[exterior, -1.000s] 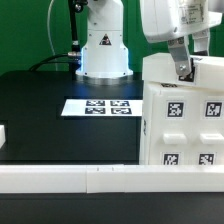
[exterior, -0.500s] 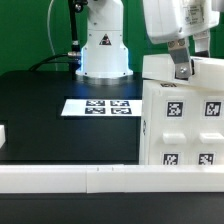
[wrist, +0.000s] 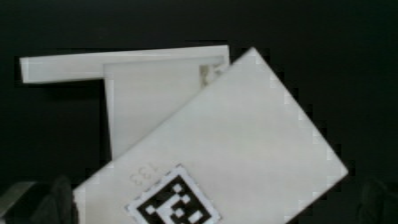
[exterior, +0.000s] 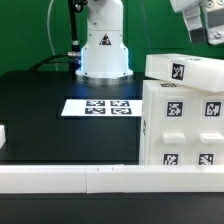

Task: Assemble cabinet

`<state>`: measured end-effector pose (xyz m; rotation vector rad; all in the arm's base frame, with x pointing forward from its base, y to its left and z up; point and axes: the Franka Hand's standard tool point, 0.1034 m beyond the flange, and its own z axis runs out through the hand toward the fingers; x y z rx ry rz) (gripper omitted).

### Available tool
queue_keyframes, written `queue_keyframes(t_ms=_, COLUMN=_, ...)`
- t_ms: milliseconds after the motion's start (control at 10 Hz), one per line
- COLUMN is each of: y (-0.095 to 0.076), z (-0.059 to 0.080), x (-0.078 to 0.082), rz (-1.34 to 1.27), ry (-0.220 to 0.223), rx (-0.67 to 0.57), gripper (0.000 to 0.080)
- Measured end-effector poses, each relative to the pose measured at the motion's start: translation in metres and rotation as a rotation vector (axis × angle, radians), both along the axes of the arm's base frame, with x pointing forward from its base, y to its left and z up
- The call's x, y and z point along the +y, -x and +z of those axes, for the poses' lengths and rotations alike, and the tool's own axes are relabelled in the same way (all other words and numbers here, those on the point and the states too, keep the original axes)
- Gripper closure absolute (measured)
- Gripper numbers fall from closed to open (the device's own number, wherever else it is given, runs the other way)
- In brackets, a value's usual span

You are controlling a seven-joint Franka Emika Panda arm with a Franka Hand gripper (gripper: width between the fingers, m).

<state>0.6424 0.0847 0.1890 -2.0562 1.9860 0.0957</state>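
The cabinet point(exterior: 182, 125), a large white box with square tags on its front, stands at the exterior view's right. A flat white panel point(exterior: 185, 70) with a tag on its side and another on top lies on top of it, slightly tilted. My gripper point(exterior: 205, 22) is at the top right corner of the exterior view, raised clear above the panel, holding nothing. In the wrist view the tagged panel point(wrist: 231, 150) fills the picture at a slant, with a white part of the cabinet point(wrist: 125, 70) behind it. The finger ends show only as dark shapes at the edge, set wide apart.
The marker board point(exterior: 100, 106) lies flat on the black table in front of the robot base point(exterior: 103, 50). A long white rail point(exterior: 70, 180) runs along the front edge. A small white block point(exterior: 3, 137) shows at the exterior view's left edge.
My gripper has let go of the top panel and risen up and to the exterior view's right. The panel stays on the cabinet, its side tag now uncovered.
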Motion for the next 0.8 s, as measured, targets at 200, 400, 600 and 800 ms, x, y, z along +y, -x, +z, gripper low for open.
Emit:
queue_keyframes(t_ms=200, y=0.0004, z=-0.0006, x=-0.0010, rz=0.193, ry=0.034, rx=-0.042, gripper=0.0003)
queue_keyframes(t_ms=400, y=-0.0026, z=0.0003, x=-0.0001, rz=0.594, ry=0.133, rx=-0.067, gripper=0.0003)
queue_keyframes(t_ms=600, y=-0.0077, z=0.0009, x=0.0011, rz=0.812, ry=0.198, rx=-0.105, gripper=0.0003)
queue_keyframes(t_ms=800, y=-0.0055, z=-0.0010, x=-0.0023, rz=0.930, ry=0.214, rx=-0.122, gripper=0.0003)
